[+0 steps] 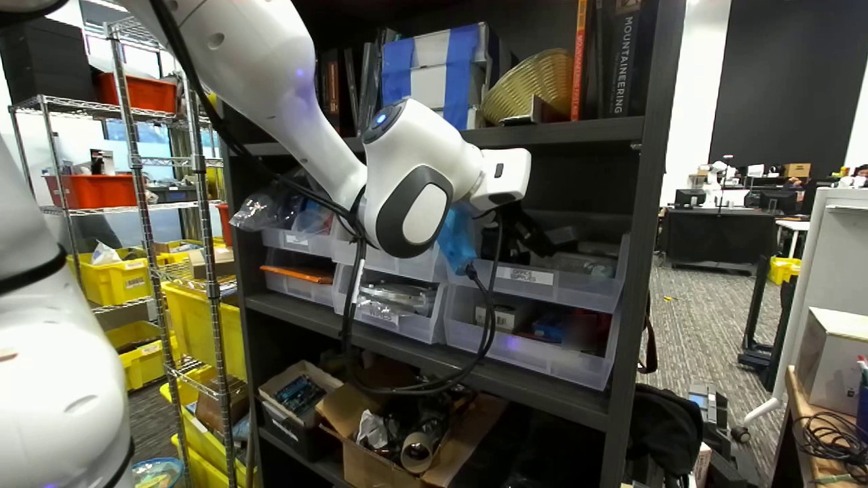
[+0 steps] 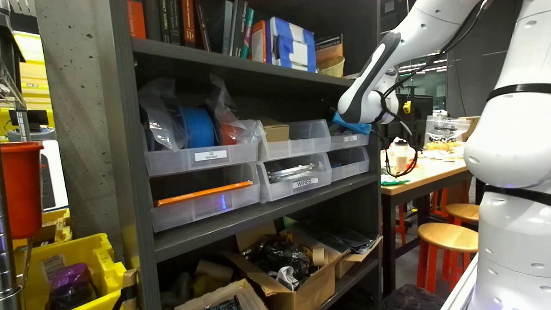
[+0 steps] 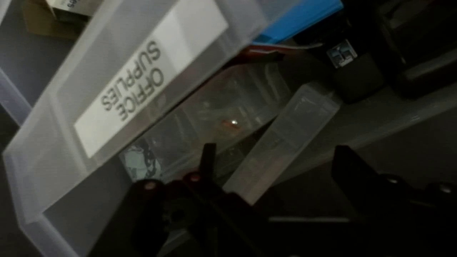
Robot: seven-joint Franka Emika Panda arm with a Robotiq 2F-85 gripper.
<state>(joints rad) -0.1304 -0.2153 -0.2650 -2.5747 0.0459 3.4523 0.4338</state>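
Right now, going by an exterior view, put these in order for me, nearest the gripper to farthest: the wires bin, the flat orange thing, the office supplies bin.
Nearest the gripper first, sides as in an exterior view:
1. Office supplies bin: upper row, right end.
2. Wires bin: lower row, middle.
3. Flat orange thing: lower row, left end.

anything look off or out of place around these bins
Nothing looks spilled or broken, just untidy: in an exterior view, plastic bags poke over the rim of the bin with the blue spool. In the wrist view, a clear case lies askew to the front of the office supplies bin, near the open jaws.
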